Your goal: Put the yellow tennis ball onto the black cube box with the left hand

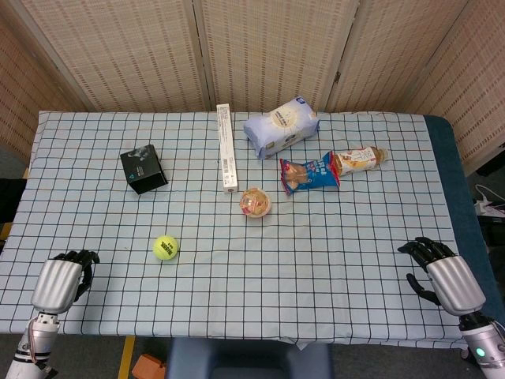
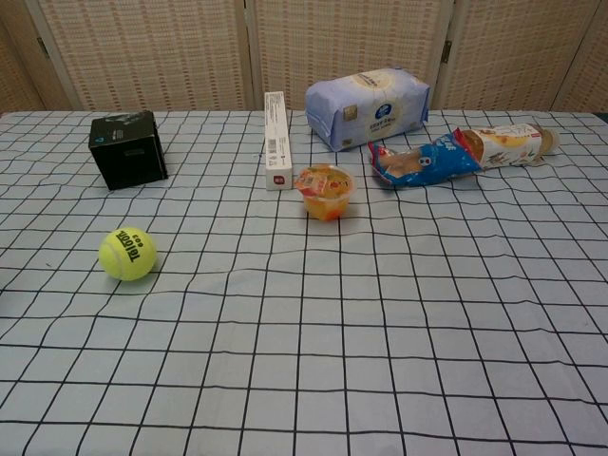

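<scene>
The yellow tennis ball [image 1: 166, 247] [image 2: 127, 254] lies on the checked cloth at the front left. Behind it and slightly to the left stands the black cube box [image 1: 144, 168] [image 2: 127, 149], upright, with nothing on top. My left hand [image 1: 65, 280] rests near the table's front left corner, left of the ball and apart from it, fingers loosely bent and holding nothing. My right hand [image 1: 442, 276] rests at the front right with fingers apart, also holding nothing. Neither hand shows in the chest view.
A long white box [image 1: 227, 148], a blue-white soft pack [image 1: 281, 126], a blue snack bag [image 1: 309, 174], an orange packet [image 1: 359, 159] and a fruit cup [image 1: 256, 202] lie across the middle and back. Wicker screens stand behind the table.
</scene>
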### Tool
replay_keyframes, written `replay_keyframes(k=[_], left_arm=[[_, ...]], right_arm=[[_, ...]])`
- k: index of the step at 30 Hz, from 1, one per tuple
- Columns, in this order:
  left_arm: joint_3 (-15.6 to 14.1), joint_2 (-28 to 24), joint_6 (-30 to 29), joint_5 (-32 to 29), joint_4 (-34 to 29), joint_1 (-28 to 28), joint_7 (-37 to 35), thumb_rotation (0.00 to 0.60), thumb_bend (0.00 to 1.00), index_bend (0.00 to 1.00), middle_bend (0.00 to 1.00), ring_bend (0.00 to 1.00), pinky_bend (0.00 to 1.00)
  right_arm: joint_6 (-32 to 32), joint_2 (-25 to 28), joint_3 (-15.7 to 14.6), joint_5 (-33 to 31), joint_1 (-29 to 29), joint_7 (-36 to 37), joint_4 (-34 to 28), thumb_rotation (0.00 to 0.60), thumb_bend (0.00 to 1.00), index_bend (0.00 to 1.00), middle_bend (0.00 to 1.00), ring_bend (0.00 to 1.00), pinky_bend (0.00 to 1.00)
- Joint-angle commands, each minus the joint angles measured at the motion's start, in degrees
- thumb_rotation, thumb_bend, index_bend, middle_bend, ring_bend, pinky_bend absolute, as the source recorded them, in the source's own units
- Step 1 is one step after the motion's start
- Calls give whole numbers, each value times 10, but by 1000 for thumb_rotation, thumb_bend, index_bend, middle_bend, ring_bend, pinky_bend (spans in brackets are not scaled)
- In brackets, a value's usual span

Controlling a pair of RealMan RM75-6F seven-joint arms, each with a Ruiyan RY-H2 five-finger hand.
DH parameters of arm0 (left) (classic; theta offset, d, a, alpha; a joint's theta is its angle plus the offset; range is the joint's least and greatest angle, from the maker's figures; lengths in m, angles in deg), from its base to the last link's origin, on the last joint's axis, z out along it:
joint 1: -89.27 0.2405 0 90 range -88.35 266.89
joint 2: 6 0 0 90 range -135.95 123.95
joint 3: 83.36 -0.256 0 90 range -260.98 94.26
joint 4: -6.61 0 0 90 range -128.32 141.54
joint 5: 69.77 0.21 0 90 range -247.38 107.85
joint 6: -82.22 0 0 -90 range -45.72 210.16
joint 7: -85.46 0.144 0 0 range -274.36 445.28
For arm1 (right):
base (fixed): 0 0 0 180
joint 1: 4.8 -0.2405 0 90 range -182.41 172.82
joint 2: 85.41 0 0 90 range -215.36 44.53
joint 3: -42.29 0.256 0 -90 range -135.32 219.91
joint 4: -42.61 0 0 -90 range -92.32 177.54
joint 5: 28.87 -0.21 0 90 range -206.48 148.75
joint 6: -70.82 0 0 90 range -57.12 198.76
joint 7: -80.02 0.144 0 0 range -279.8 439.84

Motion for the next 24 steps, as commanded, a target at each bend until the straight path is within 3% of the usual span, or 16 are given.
replay_keyframes(k=[1, 24], left_arm=[[0, 0, 0, 0, 0, 0, 0, 600, 725, 483, 497, 530, 638], [-5, -5, -5, 11, -13, 3, 3, 600, 729, 479, 502, 530, 649]], right_arm=[[0, 0, 0, 0, 0, 0, 0, 600, 316, 281, 278, 165, 283], [-5, -2, 2, -6, -1, -2, 2, 600, 316, 281, 278, 165, 279]])
